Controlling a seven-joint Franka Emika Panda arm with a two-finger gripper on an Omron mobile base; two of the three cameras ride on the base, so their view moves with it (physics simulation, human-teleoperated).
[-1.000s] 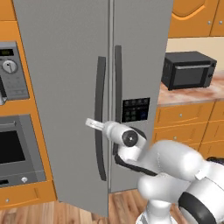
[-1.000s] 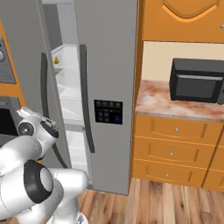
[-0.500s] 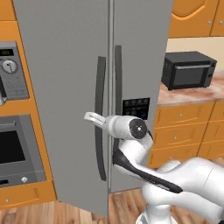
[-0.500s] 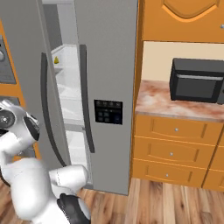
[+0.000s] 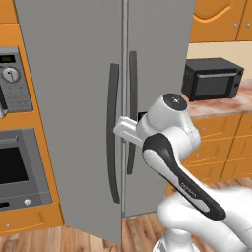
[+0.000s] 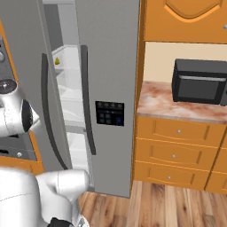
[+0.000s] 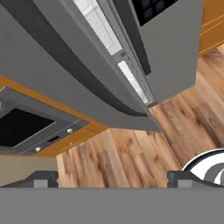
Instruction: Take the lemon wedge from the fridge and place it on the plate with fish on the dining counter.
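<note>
The fridge [image 5: 83,98] is matte grey with two long dark handles; its left door stands ajar, and a tiny yellow lemon wedge [image 6: 56,61] sits on an upper white shelf inside. The gripper [image 7: 111,177] has its fingers spread wide, holding nothing, just beside the left door. Orange cabinets [image 6: 175,150], wood floor [image 7: 144,148] and a black microwave [image 6: 199,82] surround it.

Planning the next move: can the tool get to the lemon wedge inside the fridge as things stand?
Probably not yet. The left door of the fridge is only ajar, leaving a narrow gap; the lemon wedge sits on a shelf deep behind it. The tool, open, is outside by the door handle.
</note>
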